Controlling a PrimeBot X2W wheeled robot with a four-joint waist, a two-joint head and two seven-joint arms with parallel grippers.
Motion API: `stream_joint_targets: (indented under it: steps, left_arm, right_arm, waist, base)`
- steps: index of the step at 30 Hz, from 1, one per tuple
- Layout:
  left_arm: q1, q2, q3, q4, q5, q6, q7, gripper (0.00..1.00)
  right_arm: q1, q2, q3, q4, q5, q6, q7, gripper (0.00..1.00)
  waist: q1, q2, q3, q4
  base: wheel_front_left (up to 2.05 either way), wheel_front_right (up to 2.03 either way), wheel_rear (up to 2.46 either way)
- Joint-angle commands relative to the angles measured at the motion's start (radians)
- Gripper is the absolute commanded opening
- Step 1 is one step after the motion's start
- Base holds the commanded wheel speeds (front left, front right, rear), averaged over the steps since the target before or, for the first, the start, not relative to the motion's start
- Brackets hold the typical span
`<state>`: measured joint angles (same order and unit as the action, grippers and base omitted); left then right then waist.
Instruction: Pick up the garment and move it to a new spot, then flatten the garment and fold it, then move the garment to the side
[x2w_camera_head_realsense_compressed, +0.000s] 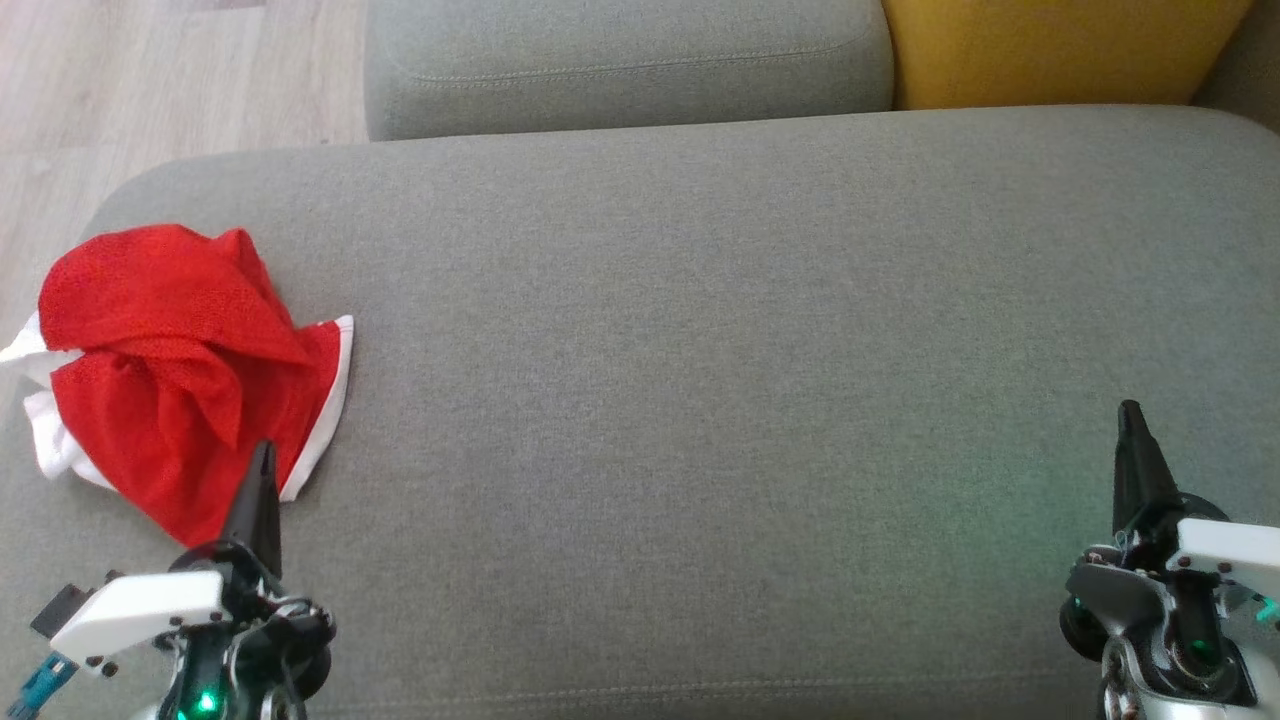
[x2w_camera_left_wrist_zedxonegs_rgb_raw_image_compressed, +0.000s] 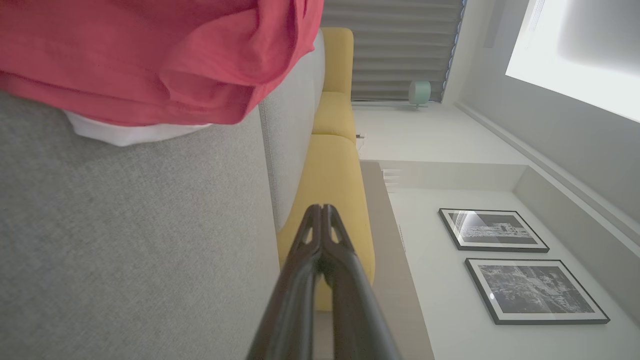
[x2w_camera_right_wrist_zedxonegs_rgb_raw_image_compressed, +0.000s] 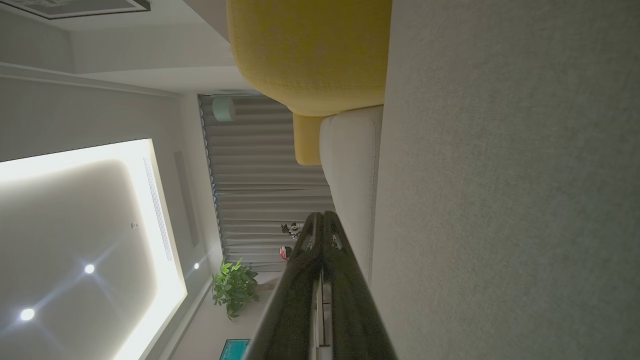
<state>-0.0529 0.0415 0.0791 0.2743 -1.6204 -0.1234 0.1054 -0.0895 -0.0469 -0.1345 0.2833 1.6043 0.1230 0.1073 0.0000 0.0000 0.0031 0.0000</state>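
A crumpled red garment (x2w_camera_head_realsense_compressed: 170, 370) with white trim lies in a heap at the left end of the grey sofa seat (x2w_camera_head_realsense_compressed: 700, 350). The same red garment (x2w_camera_left_wrist_zedxonegs_rgb_raw_image_compressed: 150, 55) shows across the top of the left wrist view. My left gripper (x2w_camera_head_realsense_compressed: 264, 452) is shut and empty, its tip just at the heap's near edge, seen over the red cloth. In its own wrist view the left gripper (x2w_camera_left_wrist_zedxonegs_rgb_raw_image_compressed: 322, 207) has its fingers pressed together. At the lower right my right gripper (x2w_camera_head_realsense_compressed: 1130, 408) is shut with nothing in it, far from the cloth; the right gripper (x2w_camera_right_wrist_zedxonegs_rgb_raw_image_compressed: 322, 215) hovers over the seat.
A grey back cushion (x2w_camera_head_realsense_compressed: 630, 60) and a yellow cushion (x2w_camera_head_realsense_compressed: 1060, 50) stand behind the seat. Wooden floor (x2w_camera_head_realsense_compressed: 150, 90) lies beyond the sofa's left end. The seat's left edge runs close to the garment.
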Motion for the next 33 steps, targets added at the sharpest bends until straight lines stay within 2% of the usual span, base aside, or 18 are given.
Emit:
stream_joint_targets:
  steps: [1,2,3,5,6,7,16,33]
  left_arm:
    - [-0.055,0.009,0.034,-0.029,0.012,-0.007,0.008,0.00]
    - [-0.055,0.009,0.034,-0.029,0.012,-0.007,0.008,0.00]
    - [0.000,0.000,0.000,0.000,0.000,0.000,0.000,1.00]
    - [0.007,-0.002,-0.002,0.022,-0.001,0.001,-0.002,1.00]
    - [0.017,-0.004,-0.003,0.038,-0.001,0.001,-0.002,0.00]
    - [0.021,-0.005,-0.004,0.042,0.000,0.001,-0.004,1.00]
    - [0.015,-0.004,-0.008,0.027,0.009,0.000,-0.030,1.00]
    - [-0.014,-0.002,0.031,-0.024,0.112,-0.001,-0.083,1.00]
  right_arm:
    - [-0.018,-0.003,0.021,-0.039,0.005,0.008,0.006,0.00]
    - [-0.018,-0.003,0.021,-0.039,0.005,0.008,0.006,0.00]
    - [0.000,0.000,0.000,0.000,0.000,0.000,0.000,1.00]
    - [0.003,0.002,0.001,0.024,-0.001,0.000,-0.001,1.00]
    - [0.009,0.003,0.001,0.040,-0.001,0.000,-0.001,0.00]
    - [0.012,0.003,0.002,0.045,-0.002,0.000,-0.003,1.00]
    - [0.005,0.003,0.010,0.036,-0.036,0.000,-0.029,1.00]
    - [-0.024,0.002,-0.004,-0.019,-0.246,0.002,-0.082,1.00]
  waist:
    - [0.0000,0.0000,0.000,0.000]
    - [0.0000,0.0000,0.000,0.000]
    - [0.0000,0.0000,0.000,0.000]
    - [0.0000,0.0000,0.000,0.000]
    - [0.0000,0.0000,0.000,0.000]
    - [0.0000,0.0000,0.000,0.000]
    - [0.0000,0.0000,0.000,-0.002]
    - [0.0000,0.0000,0.001,-0.003]
  base:
    - [0.00,0.00,0.00]
    - [0.00,0.00,0.00]
    - [0.00,0.00,0.00]
    - [0.00,0.00,0.00]
    - [0.00,0.00,0.00]
    - [0.00,0.00,0.00]
    - [0.00,0.00,0.00]
    - [0.00,0.00,0.00]
